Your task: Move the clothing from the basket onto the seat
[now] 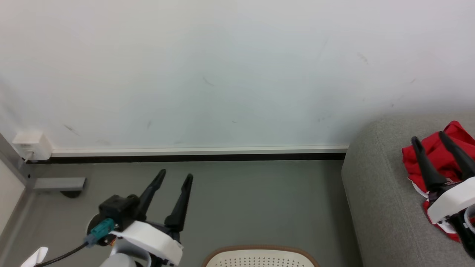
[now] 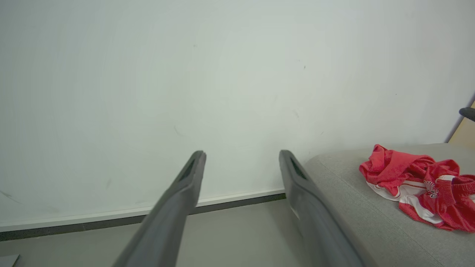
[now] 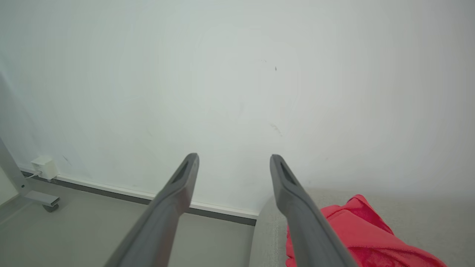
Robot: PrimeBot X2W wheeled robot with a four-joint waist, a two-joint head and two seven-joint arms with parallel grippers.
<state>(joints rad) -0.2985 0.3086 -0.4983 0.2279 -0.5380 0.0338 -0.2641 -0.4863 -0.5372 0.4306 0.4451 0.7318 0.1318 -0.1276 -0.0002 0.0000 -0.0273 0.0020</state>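
- Head view gave us the left gripper [image 1: 175,173] low on the left, over the grey floor [image 1: 259,200], its two dark fingers spread apart with nothing between them.
- We saw the right gripper [image 1: 428,137] at the far right, above the seat [image 1: 378,193]. Its fingers were also parted and gripped nothing.
- The clothing [image 1: 436,155] lay in a crumpled red heap on the seat cushion, near the seat's rounded left end. In the left wrist view we made out white panels, white stripes and small white lettering on it.
- From the head camera the right gripper's fingers crossed in front of the heap. In the right wrist view the red fabric sat low beside and under the right-hand finger. We could not tell whether the fingers touched the cloth.
- The basket [image 1: 259,247] showed at the bottom edge as a brown rim and a strip of perforated cream wall. It stood on the floor between the two arms, apart from the seat. We could not see its inside.
- Behind everything ran a pale wall [image 1: 222,74] with a white skirting board [image 1: 200,150], and a small white box [image 1: 31,144] was fixed at its left end.
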